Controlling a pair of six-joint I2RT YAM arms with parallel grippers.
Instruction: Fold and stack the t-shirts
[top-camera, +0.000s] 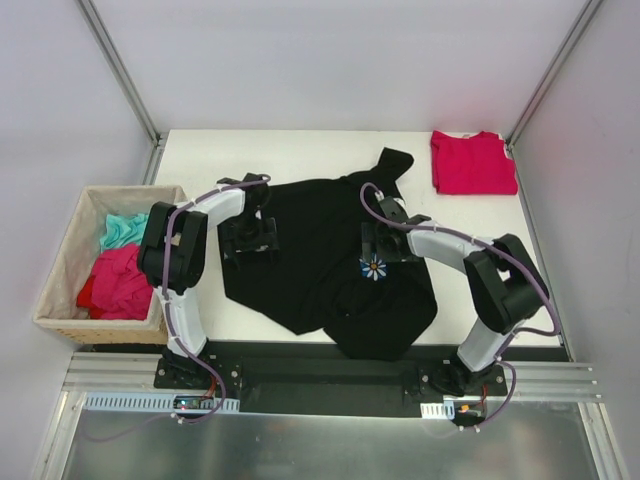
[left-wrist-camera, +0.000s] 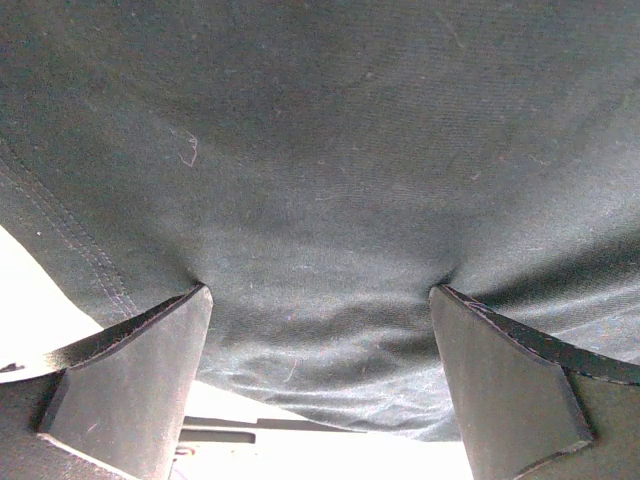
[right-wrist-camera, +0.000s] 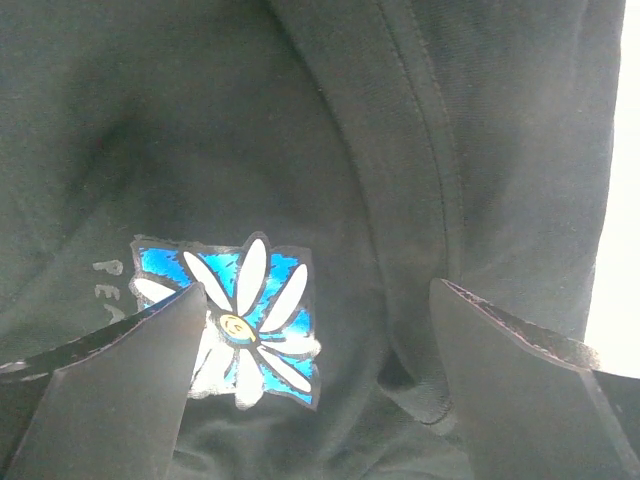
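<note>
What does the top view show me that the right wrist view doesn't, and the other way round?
Only the top view: the red shirt at the table's far right corner, the basket holding cloth at the left, the left arm, and the black shirt's whole crumpled outline. Only the right wrist view: pale lettering beside the daisy print, and a stitched seam. Both: the black shirt, the daisy print, and the right fingers open over it.
</note>
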